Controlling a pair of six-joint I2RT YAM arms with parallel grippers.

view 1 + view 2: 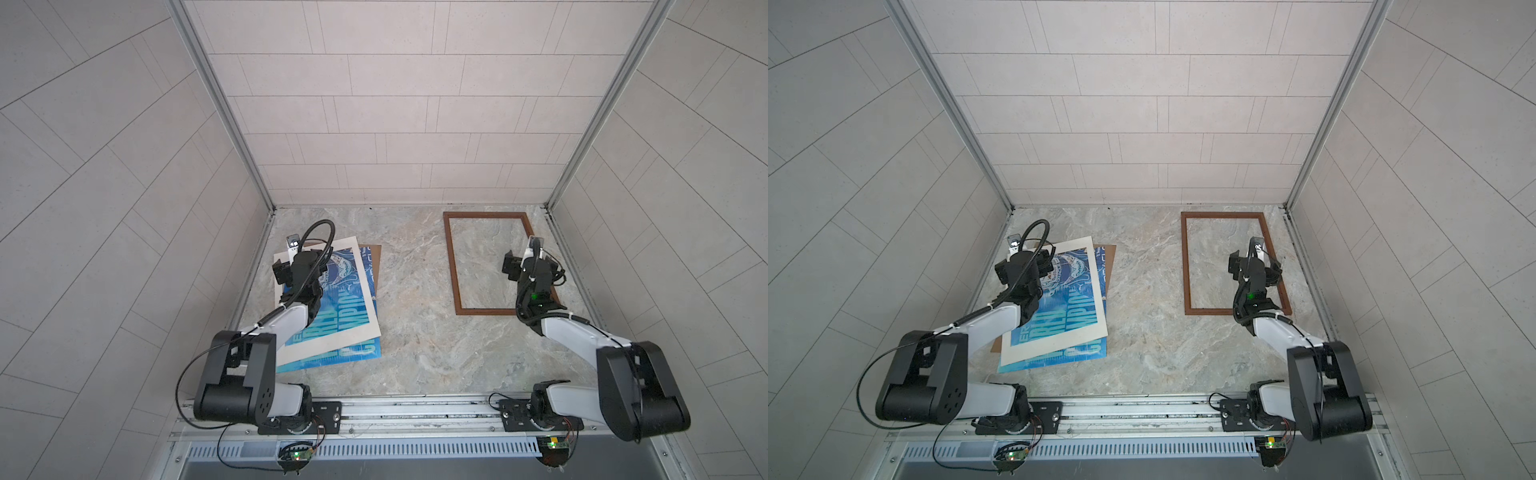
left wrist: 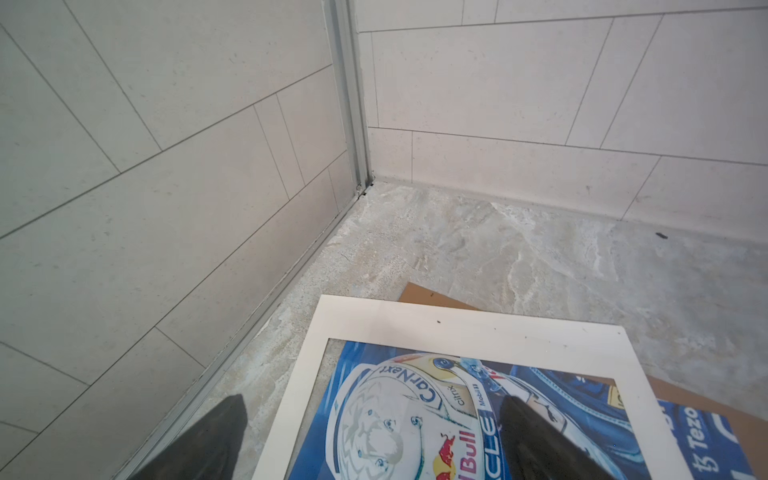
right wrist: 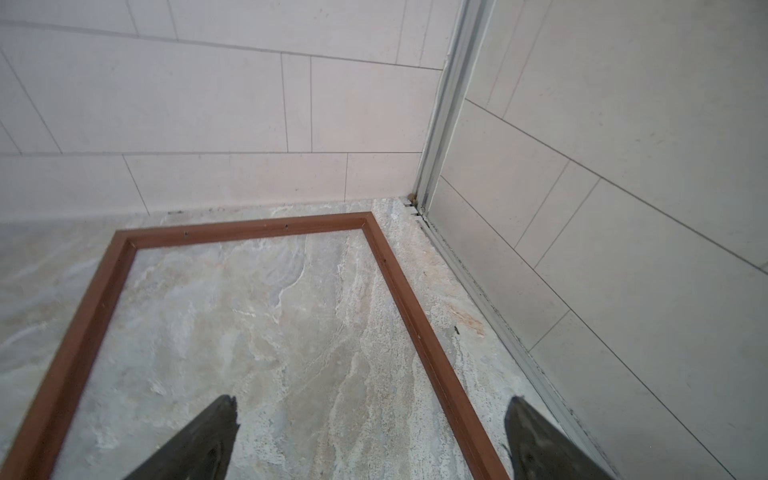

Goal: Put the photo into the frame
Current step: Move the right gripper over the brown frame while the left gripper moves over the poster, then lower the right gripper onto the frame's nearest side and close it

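My left claw, spread wide and gripping nothing, hangs over the photo. The photo lies directly beneath it, under a skewed white mat and on a brown board. My right claw, likewise wide and empty, hangs over the frame, which lies flat on the tabletop, well apart from the photo.

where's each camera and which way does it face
Top views: above the base rail, looking down on the marble table; left arm, right arm show.
Left wrist: on the left arm, facing the far-left corner over the blue helmet photo; open left gripper shows.
Right wrist: on the right arm, facing the far-right corner over the brown wooden frame; open right gripper shows.
Shared: top and left wrist views show the photo.
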